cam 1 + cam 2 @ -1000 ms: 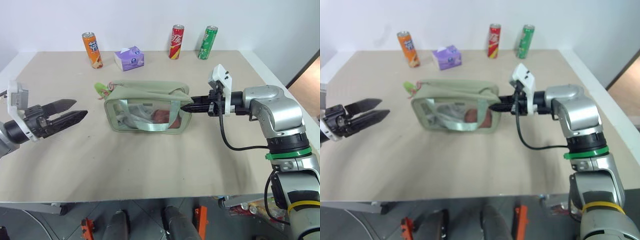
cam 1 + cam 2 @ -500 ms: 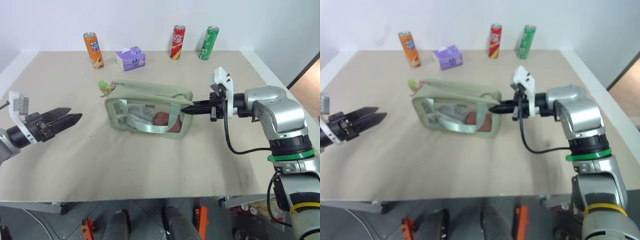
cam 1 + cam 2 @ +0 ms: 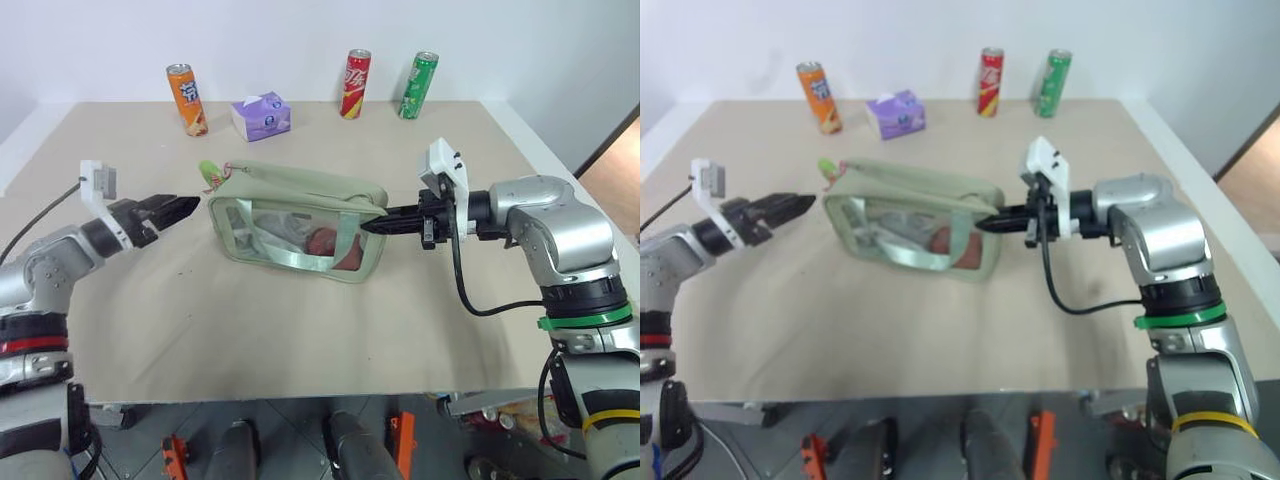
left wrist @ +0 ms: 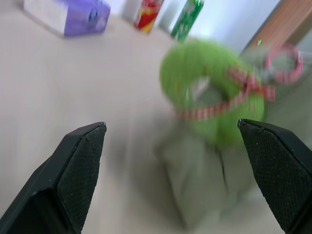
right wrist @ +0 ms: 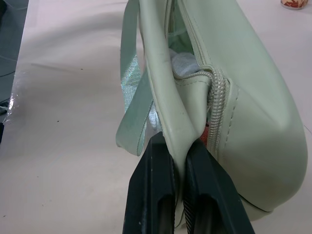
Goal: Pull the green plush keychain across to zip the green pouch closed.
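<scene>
Pale sage-green pouch (image 3: 300, 225); lime-green plush keychain (image 4: 212, 90), red-white checked ribbon; black fingers (image 4: 80, 161).

Beige table (image 3: 300, 340). On it: green pouch (image 3: 300, 232) mid-table; along far edge orange can (image 3: 185, 99), purple tissue box (image 3: 260, 116), red can (image 3: 354, 84), green can (image 3: 417, 85).

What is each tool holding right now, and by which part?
Right tool: shut on the green pouch, pinching its end edge beside the zipper. Left tool: open, holding nothing, short of the green plush keychain.
</scene>
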